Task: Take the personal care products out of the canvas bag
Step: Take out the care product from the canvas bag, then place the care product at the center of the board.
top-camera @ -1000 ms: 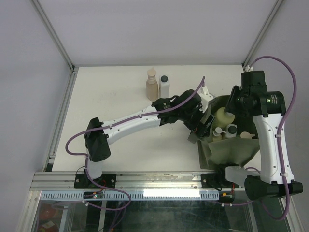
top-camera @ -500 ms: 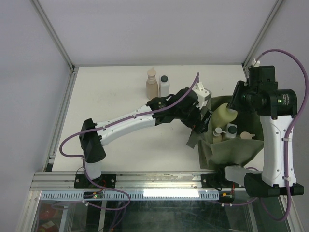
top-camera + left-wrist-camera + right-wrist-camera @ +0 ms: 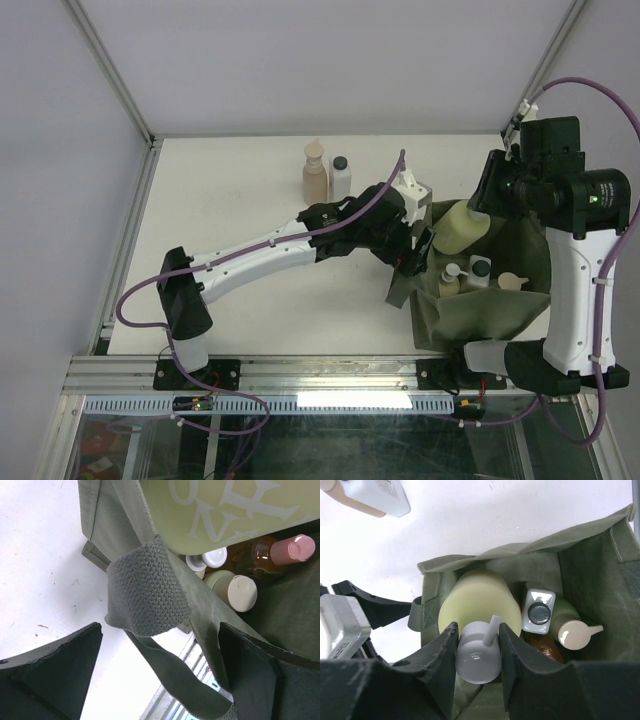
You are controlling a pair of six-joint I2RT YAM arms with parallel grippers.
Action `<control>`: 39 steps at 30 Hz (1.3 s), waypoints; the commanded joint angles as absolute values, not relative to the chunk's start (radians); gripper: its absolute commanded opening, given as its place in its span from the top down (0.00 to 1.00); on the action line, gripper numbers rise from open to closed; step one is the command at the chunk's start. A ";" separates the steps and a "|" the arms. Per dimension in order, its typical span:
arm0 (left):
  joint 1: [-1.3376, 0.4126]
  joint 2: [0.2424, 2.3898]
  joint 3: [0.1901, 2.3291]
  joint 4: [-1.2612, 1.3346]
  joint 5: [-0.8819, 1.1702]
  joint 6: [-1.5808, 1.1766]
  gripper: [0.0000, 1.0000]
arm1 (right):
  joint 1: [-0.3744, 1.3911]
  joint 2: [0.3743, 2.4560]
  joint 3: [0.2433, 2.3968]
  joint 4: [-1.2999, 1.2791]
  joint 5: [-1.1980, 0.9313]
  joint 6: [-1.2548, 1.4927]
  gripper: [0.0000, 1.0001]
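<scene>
Worktop [image 3: 250, 200]: white, matt, flat.
Canvas bag [image 3: 480, 310]: olive, floppy woven cloth, right of frame in the top view, mouth open. Coarse webbing strap [image 3: 145, 597] looped at its edge.
Left hand [image 3: 418, 258]: black fingers spread wide either side of that strap, clamping nothing.
Right hand [image 3: 478, 647]: pinching the grey pump cap [image 3: 476, 661] of the yellow-green bottle [image 3: 458, 228]. Smooth rounded plastic, at the bag's mouth. Large white lettering, cropped, "H" and "N" legible.
Inside the bag: square white bottle [image 3: 538, 611] with dark round cap; amber bottle [image 3: 260, 555] with pink cap; beige pump head [image 3: 575, 632].
Upper centre of worktop: tan bottle [image 3: 315, 178] beside white bottle [image 3: 341, 180] with black cap, both upright.

Lab test cell (white panel walls [image 3: 320, 60], aluminium frame rails [image 3: 330, 373])
</scene>
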State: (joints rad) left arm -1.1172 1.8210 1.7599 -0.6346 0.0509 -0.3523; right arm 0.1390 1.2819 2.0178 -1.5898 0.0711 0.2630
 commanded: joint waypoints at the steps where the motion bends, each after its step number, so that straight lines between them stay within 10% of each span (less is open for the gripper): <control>1: -1.106 1.756 1.763 -0.603 0.022 -0.361 0.01 | 0.170 1.273 2.121 -1.498 0.014 0.257 1.00; 39: -1.163 1.821 1.672 0.155 0.133 0.051 0.01 | 0.215 1.292 2.196 -1.509 -0.075 0.258 1.00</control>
State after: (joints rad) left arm -1.1587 1.7996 1.6432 0.0353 0.0978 -0.0013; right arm 0.2031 1.3067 2.1227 -1.6203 0.0147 0.2489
